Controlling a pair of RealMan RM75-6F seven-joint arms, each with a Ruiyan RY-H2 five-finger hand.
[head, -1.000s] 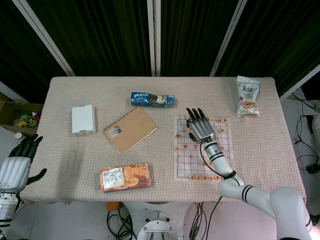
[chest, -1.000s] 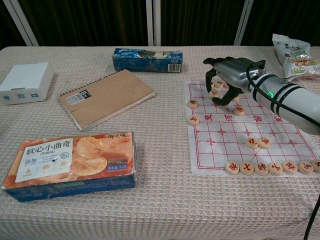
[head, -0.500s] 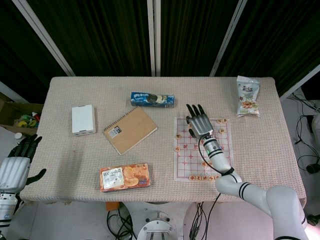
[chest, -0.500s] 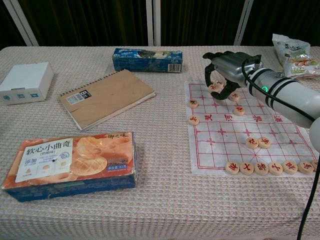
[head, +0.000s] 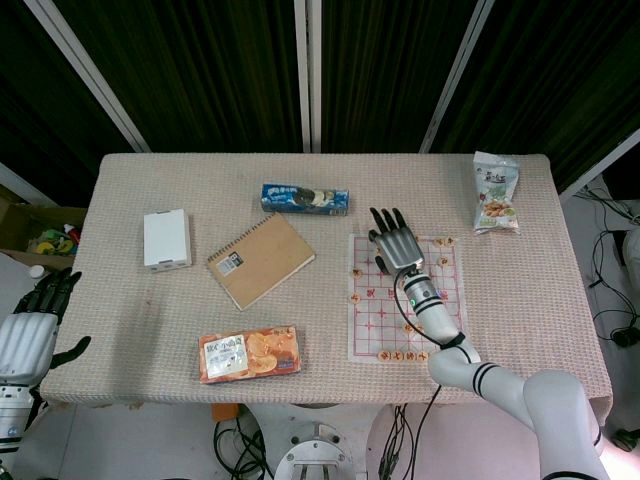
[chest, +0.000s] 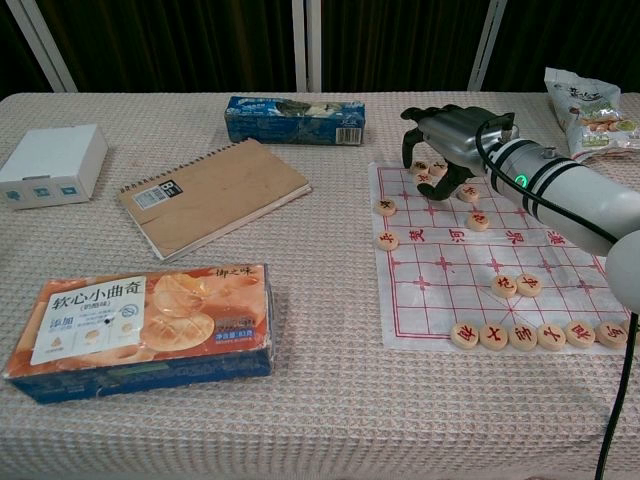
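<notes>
A paper Chinese chess board (head: 372, 322) (chest: 450, 290) lies on the right half of the table. Round wooden pieces (chest: 525, 335) line its near edge, two pieces (chest: 515, 285) sit mid-board, and others are scattered at the far side. My right hand (head: 395, 245) (chest: 446, 140) arches over the board's far left corner, fingers apart and curved down around a few pieces (chest: 428, 172); nothing looks lifted. My left hand (head: 30, 335) hangs off the table's near left corner, fingers apart and holding nothing.
A blue cookie pack (head: 305, 198) lies at the back centre, with a brown spiral notebook (head: 261, 260) in front of it. A white box (head: 166, 238) sits at left, an orange biscuit box (head: 248, 353) near the front edge, and a snack bag (head: 496, 193) at the far right.
My right hand has slid a little farther away and to the left over the board's far corner. The left hand has barely moved.
</notes>
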